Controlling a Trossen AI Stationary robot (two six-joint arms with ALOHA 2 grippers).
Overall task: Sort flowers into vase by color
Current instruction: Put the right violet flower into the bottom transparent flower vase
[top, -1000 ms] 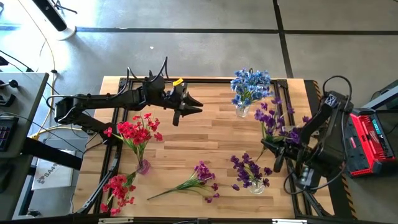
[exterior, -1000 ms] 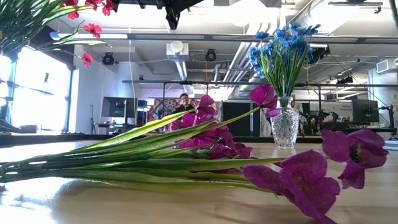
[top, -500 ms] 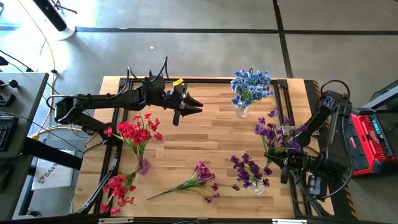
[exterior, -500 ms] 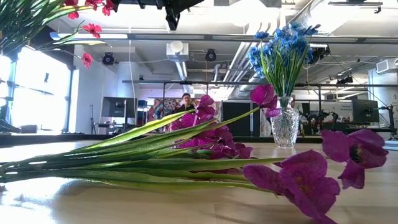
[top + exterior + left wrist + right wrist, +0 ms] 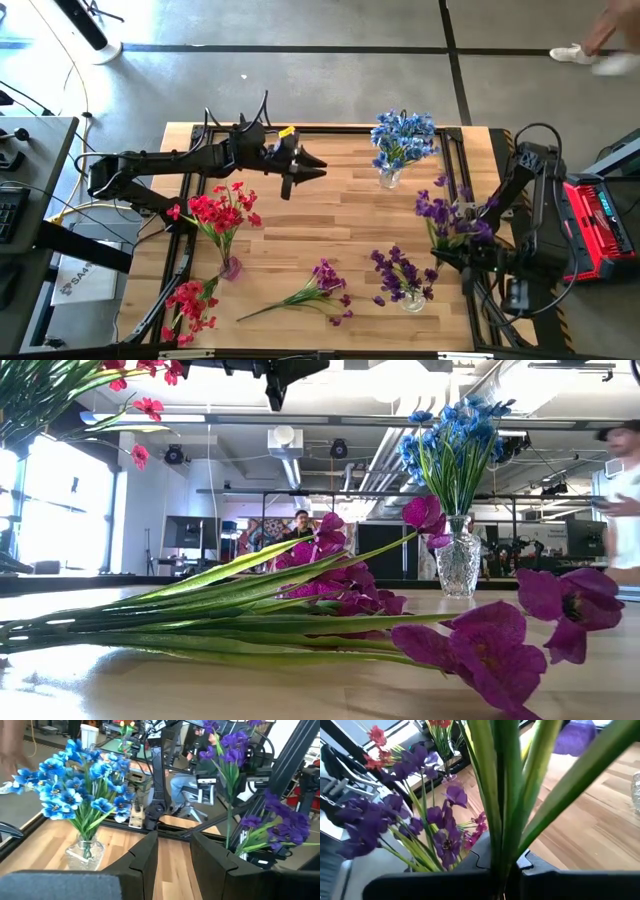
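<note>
My right gripper (image 5: 438, 256) is at the table's right side, shut on a spray of purple flowers (image 5: 447, 212) held above the wood. My left gripper (image 5: 318, 172) hangs open and empty over the far middle of the table, pointing toward the vase of blue flowers (image 5: 392, 150). A vase of purple flowers (image 5: 405, 280) stands near the front right. A vase of red flowers (image 5: 222, 215) stands at the left. A loose purple spray (image 5: 318, 290) lies flat on the table near the front. My right gripper pinches the bundled green stems (image 5: 502, 845) of the purple spray between its two fingers, near their lower ends. The gripper's own body hides the exact place of contact. The spray is lifted clear of the table, with its blossoms (image 5: 440, 205) leaning toward the far edge.
A red spray (image 5: 188, 305) hangs over the table's front left corner. Black frame rails run along the table's edges. A red and black box (image 5: 598, 225) sits beyond the right edge. A person (image 5: 625, 500) walks in the room behind.
My right gripper has carried the purple spray toward the table's near edge and a little to the right, turning as it went. It has stayed shut. A person has come into view behind the table on the right.
</note>
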